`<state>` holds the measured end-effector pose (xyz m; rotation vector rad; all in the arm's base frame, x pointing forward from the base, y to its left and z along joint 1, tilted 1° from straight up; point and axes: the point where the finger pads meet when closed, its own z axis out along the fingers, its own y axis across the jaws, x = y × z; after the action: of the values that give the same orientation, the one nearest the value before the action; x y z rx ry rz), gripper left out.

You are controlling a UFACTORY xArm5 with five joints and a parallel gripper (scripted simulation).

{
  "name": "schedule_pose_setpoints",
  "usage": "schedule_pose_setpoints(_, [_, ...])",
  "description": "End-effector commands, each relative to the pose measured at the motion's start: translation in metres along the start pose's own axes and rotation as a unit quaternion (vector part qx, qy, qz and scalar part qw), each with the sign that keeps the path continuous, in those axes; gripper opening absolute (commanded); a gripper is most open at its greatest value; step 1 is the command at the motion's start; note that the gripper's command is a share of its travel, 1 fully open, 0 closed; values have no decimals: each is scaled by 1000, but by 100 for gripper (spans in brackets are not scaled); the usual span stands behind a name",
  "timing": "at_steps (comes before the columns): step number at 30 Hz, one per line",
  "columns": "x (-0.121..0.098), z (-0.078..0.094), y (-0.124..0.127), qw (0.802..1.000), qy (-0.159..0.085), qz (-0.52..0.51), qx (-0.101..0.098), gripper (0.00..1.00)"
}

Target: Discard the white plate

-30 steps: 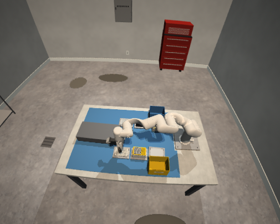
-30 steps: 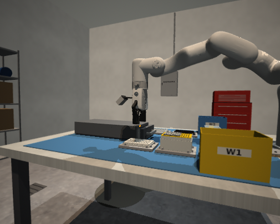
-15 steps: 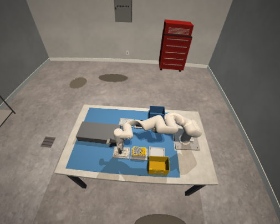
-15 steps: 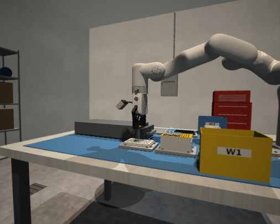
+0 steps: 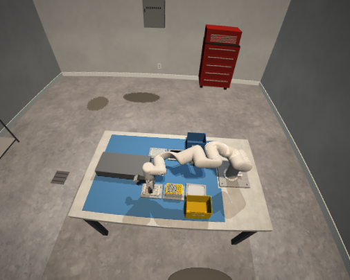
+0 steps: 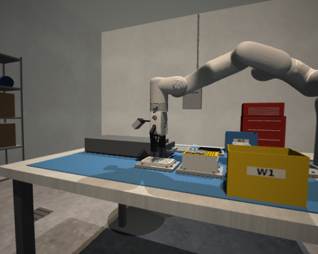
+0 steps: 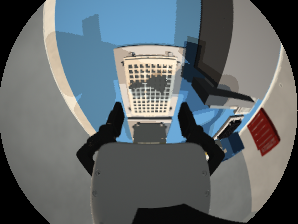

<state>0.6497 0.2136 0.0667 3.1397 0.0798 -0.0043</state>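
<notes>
A workshop-like lab: red tool chest [image 5: 220, 57] at the far wall, plates and tip box [image 6: 200, 160] on the bench [image 5: 258, 215].

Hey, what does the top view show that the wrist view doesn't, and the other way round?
Only the top view shows the whole arm and the yellow bin. Only the wrist view shows the open claw up close, its fingers astride the near end of the white plate, not touching it. Both show that plate, the blue mat and the red tool chest.

"W1" on yellow bin [image 6: 266, 185], "W2" on blue bin [image 6: 241, 138]
</notes>
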Motion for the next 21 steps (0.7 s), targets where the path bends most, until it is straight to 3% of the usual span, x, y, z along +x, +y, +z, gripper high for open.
schedule_pose_setpoints(1, [1,3,0,1000,3,0,1,100])
schedule_pose_setpoints(21, [1,26,-1,1000,3,0,1,100])
